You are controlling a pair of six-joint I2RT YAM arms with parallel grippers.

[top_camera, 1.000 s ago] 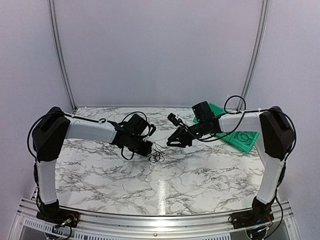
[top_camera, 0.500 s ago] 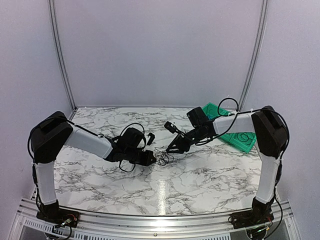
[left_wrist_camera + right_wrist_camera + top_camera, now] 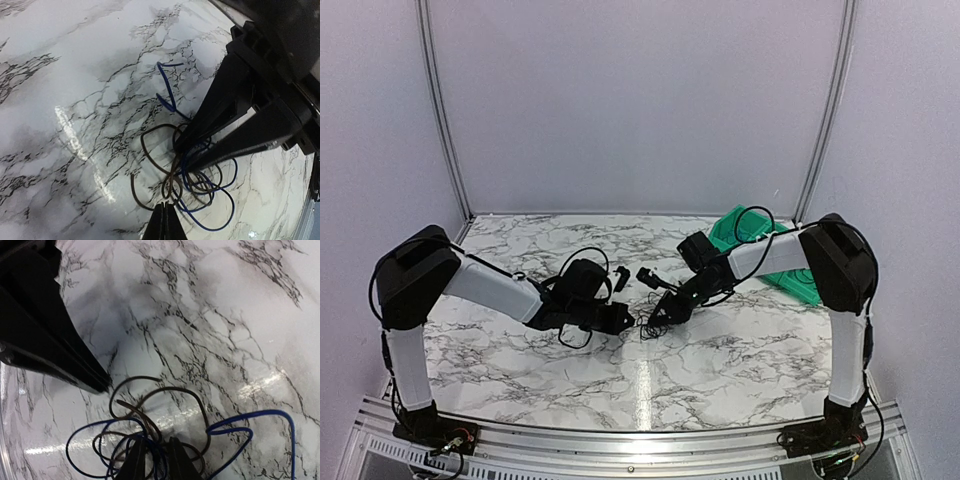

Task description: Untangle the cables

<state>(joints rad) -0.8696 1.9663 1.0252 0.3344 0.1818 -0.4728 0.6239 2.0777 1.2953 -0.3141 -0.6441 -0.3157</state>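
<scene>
Cables (image 3: 197,185): one loose wad of blue and dark hair-thin wire, mid-table (image 3: 740,350) between the arms; judged light, limp and snag-prone, best taken by an outlying loop; left gripper (image 3: 164,220) pressed together at its left edge, right gripper (image 3: 155,460) narrowly parted astride blue strands.

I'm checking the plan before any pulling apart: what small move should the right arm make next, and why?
Probably close the right pincer fully on the strands it straddles. The left pincer is shut at the edge of the cables, whereas the right one shows a gap with blue and dark loops running through it, so pulling now would likely slip.
</scene>
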